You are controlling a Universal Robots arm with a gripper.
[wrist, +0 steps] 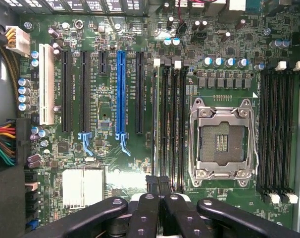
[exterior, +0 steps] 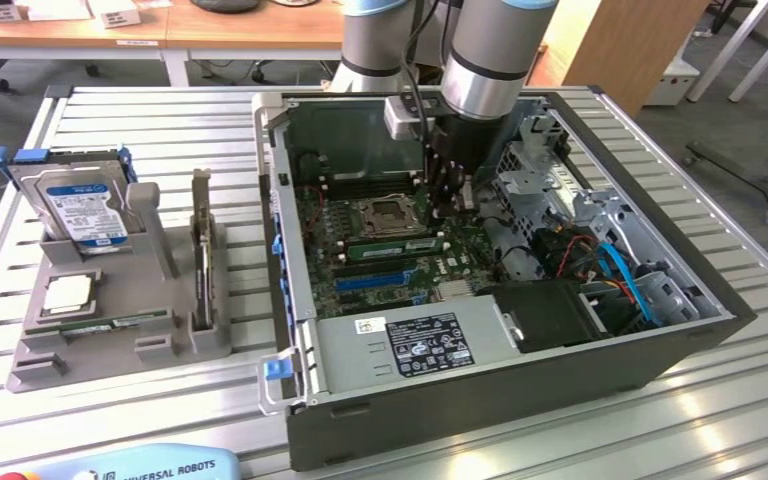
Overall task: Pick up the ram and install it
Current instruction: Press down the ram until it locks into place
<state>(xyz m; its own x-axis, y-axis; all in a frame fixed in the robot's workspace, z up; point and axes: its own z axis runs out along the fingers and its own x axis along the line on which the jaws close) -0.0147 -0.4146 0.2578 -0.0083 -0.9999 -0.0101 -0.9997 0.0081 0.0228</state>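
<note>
A ribbed metal worktop carries the open computer case and a grey parts holder, with wooden desks behind. The ram stands edge-on in the outermost slot of the bank beside the empty processor socket. The closed end effector sits at its end; contact is hard to make out.

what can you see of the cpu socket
The socket is a square silver metal frame with screws at its corners, around a dark centre with small gold contacts; no chip sits in it. It lies flat on the green board, between two banks of long black ram slots.
</note>
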